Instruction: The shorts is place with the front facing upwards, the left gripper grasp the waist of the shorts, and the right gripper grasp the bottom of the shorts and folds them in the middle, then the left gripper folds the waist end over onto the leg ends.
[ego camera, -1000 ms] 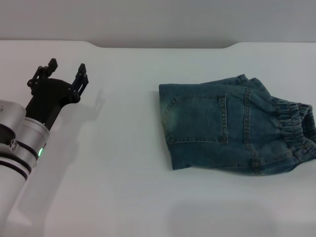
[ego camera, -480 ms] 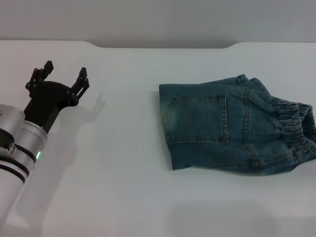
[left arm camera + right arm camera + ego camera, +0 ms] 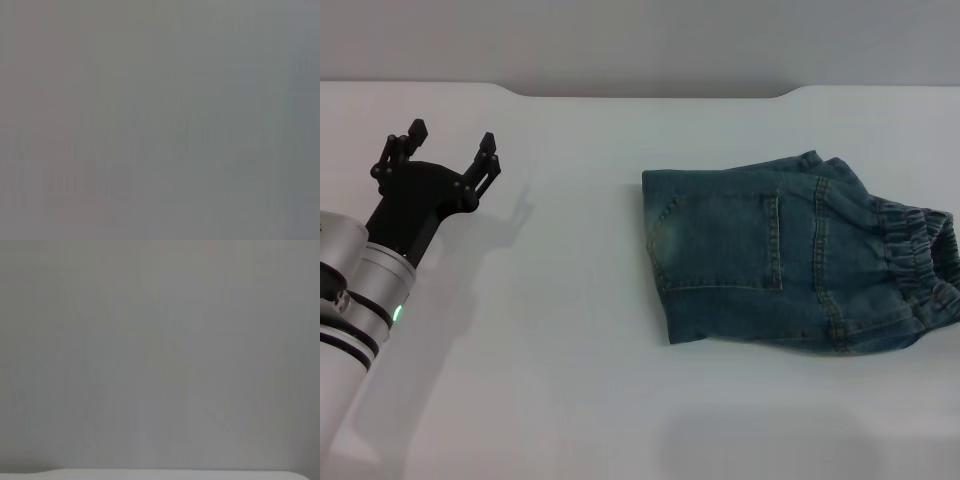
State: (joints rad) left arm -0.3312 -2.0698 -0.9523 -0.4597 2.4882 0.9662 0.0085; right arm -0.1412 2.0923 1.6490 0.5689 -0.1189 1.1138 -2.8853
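In the head view the blue denim shorts (image 3: pixel 790 255) lie folded into a compact bundle on the right side of the white table (image 3: pixel 560 330). A stitched pocket faces up, and the puckered waist (image 3: pixel 925 250) sits at the bundle's right end. The leg ends cannot be told apart in the folded pile. My left gripper (image 3: pixel 450 148) hovers far to the left, well apart from the shorts, open and holding nothing. The right gripper is out of view. The left wrist view shows only blank grey; the right also shows a white table edge at the bottom.
The table's far edge (image 3: pixel 650 93) runs across the top of the head view with a shallow notch in the middle. Bare white tabletop lies between the left arm and the shorts.
The left gripper has shifted slightly left and back, then stayed nearly still. The shorts have not moved.
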